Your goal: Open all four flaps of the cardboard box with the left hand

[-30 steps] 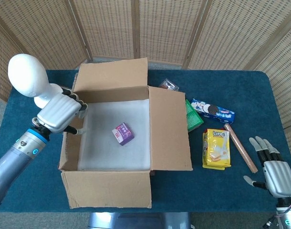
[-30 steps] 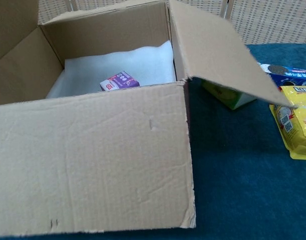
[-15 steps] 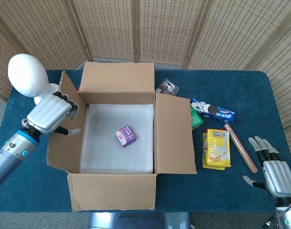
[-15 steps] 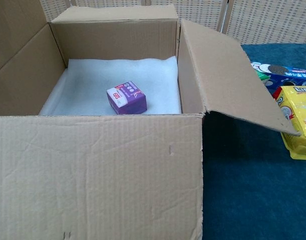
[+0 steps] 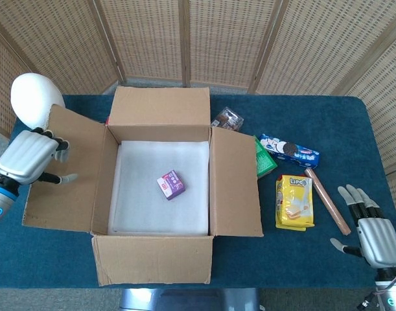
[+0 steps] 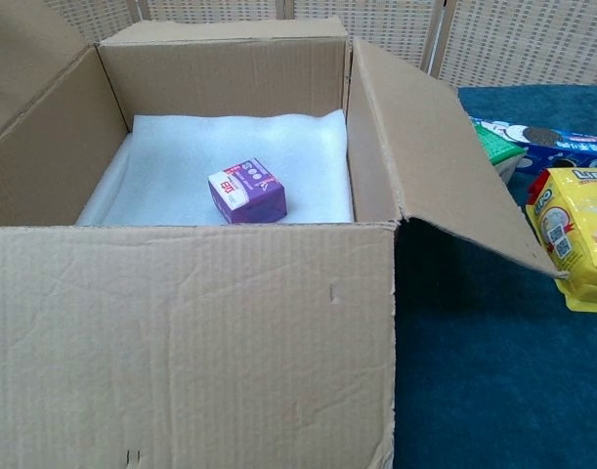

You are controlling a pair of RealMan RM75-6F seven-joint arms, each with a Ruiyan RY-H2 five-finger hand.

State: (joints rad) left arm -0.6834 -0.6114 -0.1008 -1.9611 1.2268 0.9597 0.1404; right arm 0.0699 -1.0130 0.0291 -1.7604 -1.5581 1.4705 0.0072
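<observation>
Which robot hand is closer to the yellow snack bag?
The right hand. It sits on the table just past the yellow snack bag, with only a brown stick between them. The left hand is far off, beyond the cardboard box, by its left flap.

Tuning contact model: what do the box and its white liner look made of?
Cardboard box: corrugated cardboard, matte brown; creases and faint flute lines show on the front flap. White liner: probably soft foam sheet, matte with a slightly wavy surface; could be another padding.
</observation>
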